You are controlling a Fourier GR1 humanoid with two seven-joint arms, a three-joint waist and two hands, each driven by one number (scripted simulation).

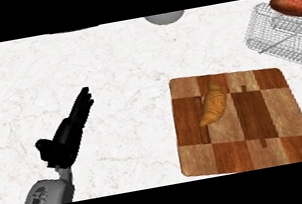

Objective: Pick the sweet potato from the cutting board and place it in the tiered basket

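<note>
In the head view, the reddish-orange sweet potato [297, 5] is already seen lying in the grey wire tiered basket [286, 39] at the top right of the white marbled surface [104, 71], so the placing looks pretty much done. On the chequered wooden cutting board [243, 120] only a golden-brown croissant-like pastry [213, 104] is left. The left hand [69, 131] is held open with straight fingers over the surface, nothing gripped, well apart from the board; the right hand isn't shown at all.
</note>
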